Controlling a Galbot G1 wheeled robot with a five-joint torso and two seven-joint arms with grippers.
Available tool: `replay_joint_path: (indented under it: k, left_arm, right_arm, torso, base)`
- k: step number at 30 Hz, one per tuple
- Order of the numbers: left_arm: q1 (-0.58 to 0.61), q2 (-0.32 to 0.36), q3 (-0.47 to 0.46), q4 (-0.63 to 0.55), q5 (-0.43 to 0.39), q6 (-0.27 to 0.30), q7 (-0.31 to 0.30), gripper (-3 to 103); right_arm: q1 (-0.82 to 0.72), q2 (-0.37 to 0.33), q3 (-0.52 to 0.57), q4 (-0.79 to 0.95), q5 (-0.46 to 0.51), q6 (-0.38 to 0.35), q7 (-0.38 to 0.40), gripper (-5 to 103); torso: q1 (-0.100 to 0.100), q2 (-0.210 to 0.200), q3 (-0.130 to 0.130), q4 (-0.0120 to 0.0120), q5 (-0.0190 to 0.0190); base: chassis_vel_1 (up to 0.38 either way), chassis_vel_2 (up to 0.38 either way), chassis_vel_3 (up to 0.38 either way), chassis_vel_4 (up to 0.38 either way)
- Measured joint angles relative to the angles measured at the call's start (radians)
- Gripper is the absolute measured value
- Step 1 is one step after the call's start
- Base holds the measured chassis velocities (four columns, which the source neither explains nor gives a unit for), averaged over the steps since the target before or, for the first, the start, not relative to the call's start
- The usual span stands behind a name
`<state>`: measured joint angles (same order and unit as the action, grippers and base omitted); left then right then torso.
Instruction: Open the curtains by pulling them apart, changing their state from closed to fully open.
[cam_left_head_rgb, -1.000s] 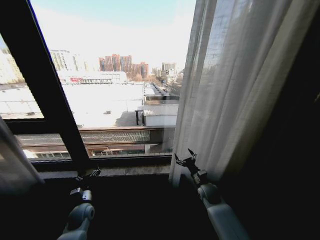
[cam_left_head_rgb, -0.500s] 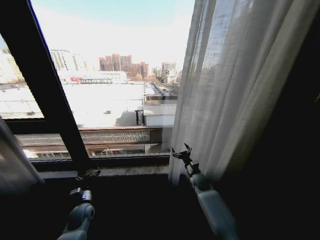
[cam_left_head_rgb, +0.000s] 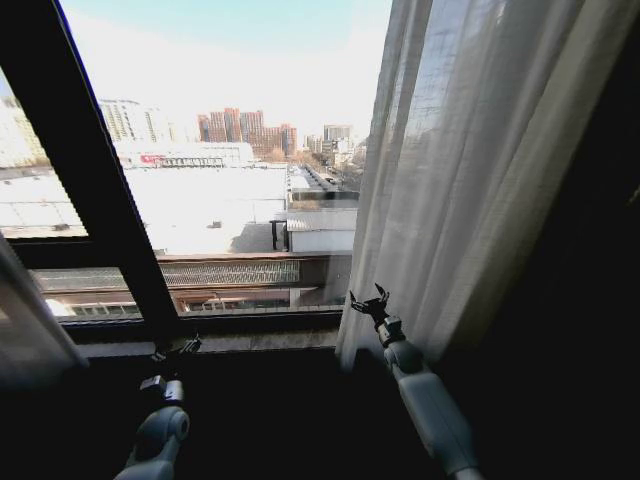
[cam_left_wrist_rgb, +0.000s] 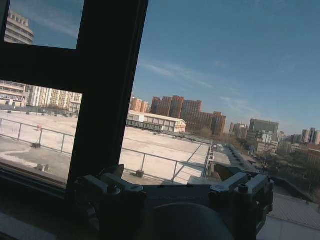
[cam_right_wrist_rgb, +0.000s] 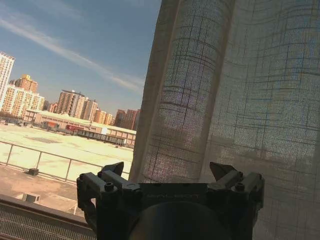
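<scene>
The right curtain (cam_left_head_rgb: 470, 170) hangs as a sheer off-white pleated panel from the middle to the right of the head view; the right wrist view shows its weave (cam_right_wrist_rgb: 240, 95) close up. My right gripper (cam_left_head_rgb: 368, 300) stands open at this panel's inner edge near the sill, its fingertips (cam_right_wrist_rgb: 222, 172) spread with no fabric pinched between them. A strip of the left curtain (cam_left_head_rgb: 25, 330) shows at the far left edge. My left gripper (cam_left_head_rgb: 178, 349) is low at the sill, open, facing the dark window frame (cam_left_wrist_rgb: 107, 90).
A dark slanted window frame bar (cam_left_head_rgb: 100, 170) crosses the glass on the left. The window sill (cam_left_head_rgb: 250, 340) runs below the pane. Dark wall or drape (cam_left_head_rgb: 590, 330) fills the far right. Bare glass lies between the two panels.
My right gripper shifted left and up along the curtain's edge, then came slightly back right. The left arm and the curtains have not moved.
</scene>
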<state>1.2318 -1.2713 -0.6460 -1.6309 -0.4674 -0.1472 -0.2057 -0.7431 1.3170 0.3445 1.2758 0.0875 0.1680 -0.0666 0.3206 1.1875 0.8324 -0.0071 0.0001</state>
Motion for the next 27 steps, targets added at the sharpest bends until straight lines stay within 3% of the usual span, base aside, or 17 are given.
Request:
replay_joint_path:
  k: [3, 4, 5, 9, 12, 18, 20, 27]
  left_arm:
    - [0.0, 0.0, 0.0, 0.0, 0.0, 0.0, 0.0, 100]
    - [0.0, 0.0, 0.0, 0.0, 0.0, 0.0, 0.0, 100]
    - [0.0, 0.0, 0.0, 0.0, 0.0, 0.0, 0.0, 100]
    - [0.0, 0.0, 0.0, 0.0, 0.0, 0.0, 0.0, 100]
    - [0.0, 0.0, 0.0, 0.0, 0.0, 0.0, 0.0, 100]
    - [0.0, 0.0, 0.0, 0.0, 0.0, 0.0, 0.0, 100]
    - [0.0, 0.0, 0.0, 0.0, 0.0, 0.0, 0.0, 100]
    - [0.0, 0.0, 0.0, 0.0, 0.0, 0.0, 0.0, 100]
  right_arm:
    - [0.001, 0.002, 0.0, -0.001, 0.0, 0.003, -0.002, 96]
    - [0.001, 0.002, 0.0, -0.001, 0.0, 0.004, -0.003, 86]
    - [0.001, 0.002, 0.0, -0.001, 0.0, 0.004, -0.003, 86]
    - [-0.01, -0.007, 0.001, 0.006, 0.003, 0.01, -0.005, 65]
    - [-0.015, -0.011, 0.001, 0.012, 0.004, 0.01, -0.006, 58]
    - [-0.029, -0.012, -0.003, 0.031, 0.031, 0.005, -0.016, 31]
    - [-0.03, -0.01, -0.004, 0.033, 0.038, 0.006, -0.023, 31]
    - [-0.031, 0.002, 0.003, 0.04, 0.073, 0.022, -0.083, 2]
  torso:
    - [0.0, 0.0, 0.0, -0.0001, 0.0]
    - [0.0, 0.0, 0.0, -0.0003, -0.0001]
    - [0.0, 0.0, 0.0, -0.0003, -0.0001]
    - [0.0, 0.0, 0.0, -0.0004, 0.0]
    - [0.0, 0.0, 0.0, -0.0003, 0.0]
    - [0.0, 0.0, 0.0, -0.0003, 0.0]
    - [0.0, 0.0, 0.0, -0.0003, 0.0]
    - [0.0, 0.0, 0.0, -0.0002, 0.0]
  base:
    - [0.0, 0.0, 0.0, 0.0]
    - [0.0, 0.0, 0.0, 0.0]
    - [0.0, 0.0, 0.0, 0.0]
    - [0.0, 0.0, 0.0, 0.0]
    - [0.0, 0.0, 0.0, 0.0]
    - [0.0, 0.0, 0.0, 0.0]
    - [0.0, 0.0, 0.0, 0.0]
    - [0.0, 0.0, 0.0, 0.0]
